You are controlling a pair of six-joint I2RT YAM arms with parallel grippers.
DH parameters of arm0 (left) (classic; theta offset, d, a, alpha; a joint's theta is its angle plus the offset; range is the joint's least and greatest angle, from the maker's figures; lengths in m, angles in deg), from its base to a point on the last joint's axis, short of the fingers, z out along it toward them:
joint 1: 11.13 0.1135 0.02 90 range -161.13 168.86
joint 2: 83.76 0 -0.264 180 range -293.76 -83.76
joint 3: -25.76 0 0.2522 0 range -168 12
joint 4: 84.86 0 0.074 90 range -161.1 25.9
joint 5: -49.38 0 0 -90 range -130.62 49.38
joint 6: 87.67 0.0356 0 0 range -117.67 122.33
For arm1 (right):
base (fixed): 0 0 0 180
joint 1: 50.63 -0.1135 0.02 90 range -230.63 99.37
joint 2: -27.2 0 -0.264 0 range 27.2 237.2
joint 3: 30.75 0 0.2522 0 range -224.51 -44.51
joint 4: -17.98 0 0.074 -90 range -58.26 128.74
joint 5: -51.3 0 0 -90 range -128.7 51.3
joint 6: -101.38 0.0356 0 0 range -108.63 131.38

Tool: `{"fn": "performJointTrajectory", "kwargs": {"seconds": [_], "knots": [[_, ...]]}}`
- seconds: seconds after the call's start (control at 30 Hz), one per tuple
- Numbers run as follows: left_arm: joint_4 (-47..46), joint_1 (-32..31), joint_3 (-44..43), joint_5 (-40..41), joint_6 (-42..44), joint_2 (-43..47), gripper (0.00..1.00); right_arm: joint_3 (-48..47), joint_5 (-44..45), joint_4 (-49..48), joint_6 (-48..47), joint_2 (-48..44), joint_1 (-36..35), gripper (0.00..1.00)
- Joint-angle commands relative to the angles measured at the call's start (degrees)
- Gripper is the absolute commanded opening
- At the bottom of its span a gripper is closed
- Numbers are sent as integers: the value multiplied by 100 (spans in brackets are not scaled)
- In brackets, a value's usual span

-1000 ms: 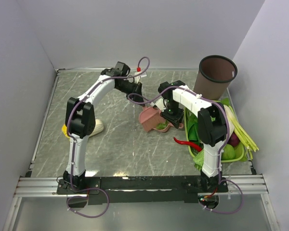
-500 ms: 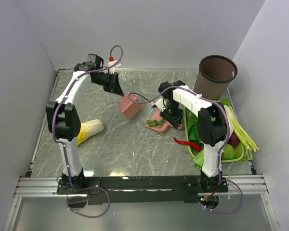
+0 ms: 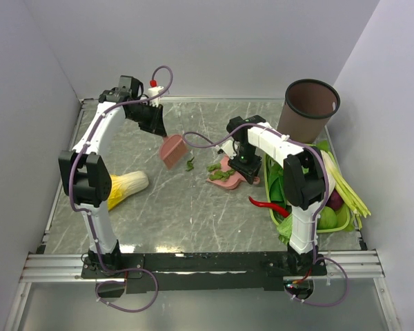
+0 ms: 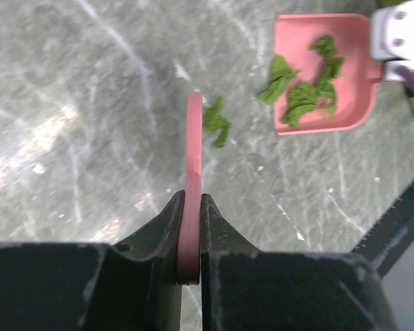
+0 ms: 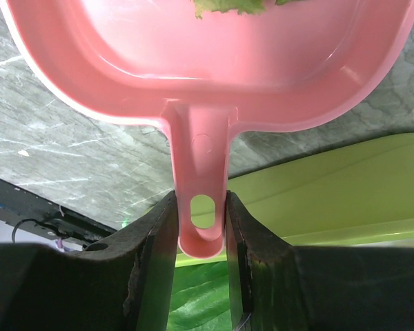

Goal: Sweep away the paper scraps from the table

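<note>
My left gripper [image 3: 159, 131] is shut on a flat pink sweeper [image 3: 172, 152], seen edge-on in the left wrist view [image 4: 193, 158] between my fingers [image 4: 191, 207]. My right gripper [image 3: 247, 164] is shut on the handle [image 5: 201, 200] of the pink dustpan [image 3: 225, 178], which rests on the grey-green table [image 3: 165, 207]. Several dark-green paper scraps [image 4: 302, 100] lie in the dustpan [image 4: 345, 41]. One scrap [image 3: 190, 164] lies on the table just right of the sweeper, also in the left wrist view [image 4: 215, 121]. Another scrap [image 3: 212, 167] lies at the pan's mouth.
A tall brown bin [image 3: 310, 107] stands at the back right. A lime-green tray [image 3: 342, 222] of vegetables sits along the right edge, also in the right wrist view [image 5: 331, 193], with a red chili [image 3: 265, 205] at its left. A yellow-white cabbage [image 3: 127, 185] lies at the left.
My left arm has swung left and back, carrying the sweeper away from the dustpan. Two scraps now lie on the table between sweeper and pan. The right gripper and dustpan have barely moved.
</note>
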Motion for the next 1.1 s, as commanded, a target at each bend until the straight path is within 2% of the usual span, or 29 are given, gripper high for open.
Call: {"fn": "performJointTrajectory", "kwargs": {"seconds": [0.0,0.1,0.2,0.43,0.53,0.63,0.73,0.77,0.87,1.07], "knots": [[-98,40,-162,647,-92,223,3,29,103,-139,-74,-20,36,0],[-169,31,-170,1621,-171,144,1,126,252,-271,-170,-46,27,0],[67,23,-267,1863,-136,-14,1,170,551,-324,-267,-55,27,0],[-37,-240,347,1257,-452,-146,1,56,674,-315,-496,103,-35,0],[-20,-486,313,1178,-478,-295,1,-172,674,-262,-478,252,-105,0],[6,-767,68,740,-558,-462,1,-374,604,-157,-443,393,-201,0],[77,-970,-249,-234,-628,-603,1,-463,516,-113,-408,463,-298,0],[86,-997,-311,-846,-663,-629,1,-472,481,-104,-391,472,-324,0],[103,-997,-460,-1685,-708,-621,1,-463,296,-139,-312,420,-325,0],[-54,-480,-154,-1697,-821,-261,1,-86,-161,-446,-180,209,-333,0]]}}
